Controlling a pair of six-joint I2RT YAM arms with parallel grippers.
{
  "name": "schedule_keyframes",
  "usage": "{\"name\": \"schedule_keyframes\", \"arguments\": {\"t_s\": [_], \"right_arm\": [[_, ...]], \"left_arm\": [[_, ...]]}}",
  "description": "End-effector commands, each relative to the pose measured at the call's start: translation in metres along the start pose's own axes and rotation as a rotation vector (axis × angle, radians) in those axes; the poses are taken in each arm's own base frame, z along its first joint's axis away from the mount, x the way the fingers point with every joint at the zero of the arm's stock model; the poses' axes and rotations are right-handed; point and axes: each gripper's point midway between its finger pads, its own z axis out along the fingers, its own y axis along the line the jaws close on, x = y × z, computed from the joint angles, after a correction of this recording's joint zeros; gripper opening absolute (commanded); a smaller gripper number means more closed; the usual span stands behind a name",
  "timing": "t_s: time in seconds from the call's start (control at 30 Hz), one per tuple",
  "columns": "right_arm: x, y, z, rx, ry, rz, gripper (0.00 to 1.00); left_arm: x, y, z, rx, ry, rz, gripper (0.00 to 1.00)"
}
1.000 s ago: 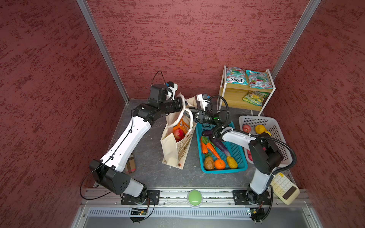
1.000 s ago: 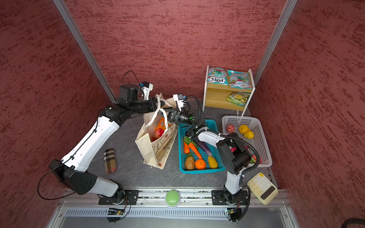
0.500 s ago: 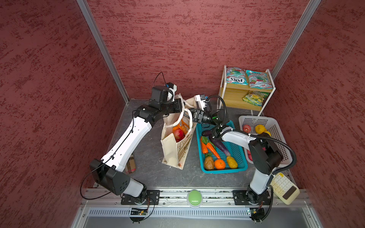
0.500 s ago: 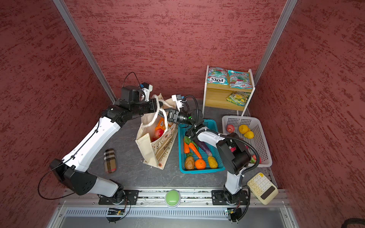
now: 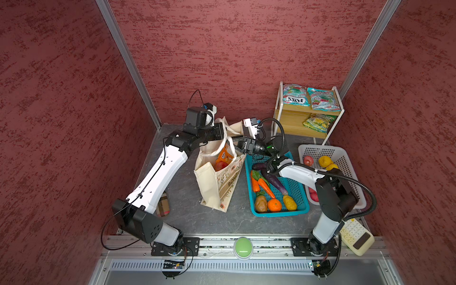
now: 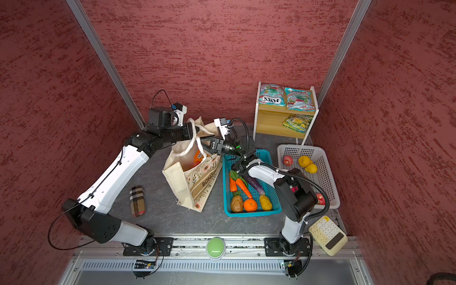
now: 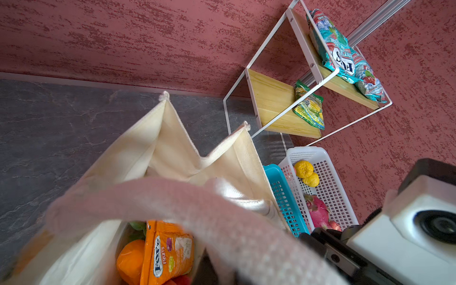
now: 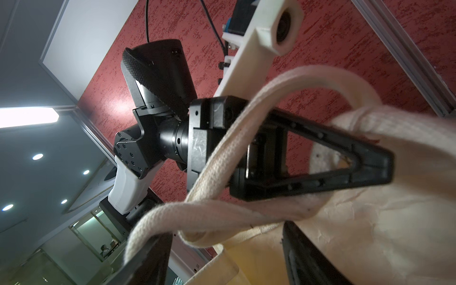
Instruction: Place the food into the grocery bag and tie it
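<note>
Cream canvas bag [image 5: 217, 182] stands open mid-worktop [image 5: 187, 197], at nine o'clock of the teal basket [image 5: 281, 213], with an orange packet [image 7: 167, 249] and an apple [image 5: 220, 165] inside. Left end effector [image 8: 385, 167], at the bag's twelve o'clock, has its fingers pressed together with a handle [image 8: 246, 128] looped across them; whether they pinch the rope cannot be told. Right end effector [image 5: 236, 145], at the bag's one o'clock, has its fingers apart, handle strands lying between them.
</note>
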Motion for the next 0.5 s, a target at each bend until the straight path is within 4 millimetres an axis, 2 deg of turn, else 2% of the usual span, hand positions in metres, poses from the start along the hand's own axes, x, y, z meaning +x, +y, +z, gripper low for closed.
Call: {"name": "schedule_keyframes", "arguments": {"t_s": [0.0,0.23,0.47], "right_arm": [[-0.042,0.133,0.002,-0.304,-0.101,-0.359,0.71],[-0.042,0.135,0.01,-0.332,-0.1,-0.35,0.66],[-0.038,0.133,0.018,-0.338,-0.095,-0.34,0.7]], "left_arm": [[0.037,0.054,0.026,-0.201,0.123,-0.003,0.03],[0.043,0.061,0.034,-0.252,0.116,0.019,0.02],[0.048,0.072,0.039,-0.312,0.099,0.033,0.02]]}}
